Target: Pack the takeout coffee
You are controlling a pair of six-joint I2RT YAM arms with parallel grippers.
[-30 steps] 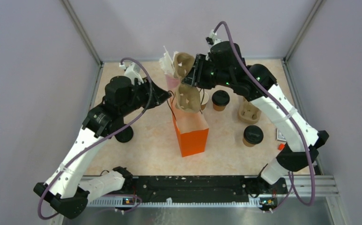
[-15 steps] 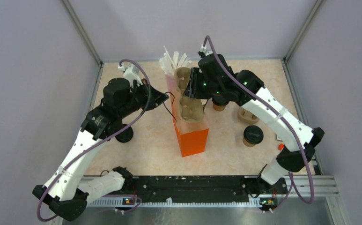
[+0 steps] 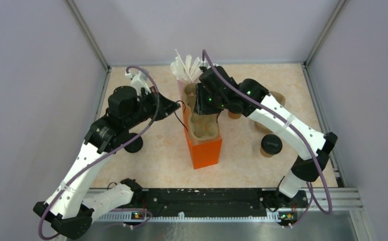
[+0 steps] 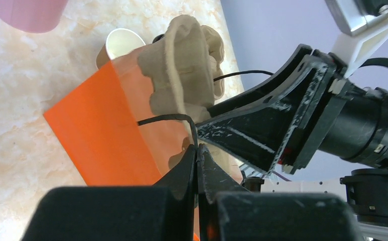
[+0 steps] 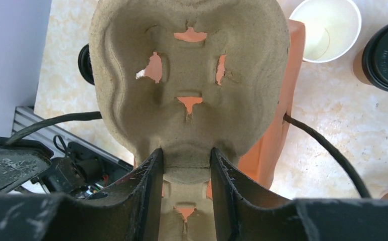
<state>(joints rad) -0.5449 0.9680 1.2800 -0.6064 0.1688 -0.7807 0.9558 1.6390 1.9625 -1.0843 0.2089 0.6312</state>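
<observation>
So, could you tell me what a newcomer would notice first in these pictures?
The orange bag at mid-table, with a tan carrier held partway into its mouth by the right gripper. The left gripper pinches the bag's black handle, and a lidded cup stands to the bag's right.

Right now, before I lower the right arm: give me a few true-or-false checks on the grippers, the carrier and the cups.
1. The right gripper grips the pulp carrier at the mouth of the orange bag. True.
2. The left gripper is open, clear of the bag. False: it is shut on the bag's handle.
3. A coffee sits in the carrier. False: its pockets show empty; a lidded cup stands on the table.
4. One paper cup beside the bag has no lid. True.
</observation>
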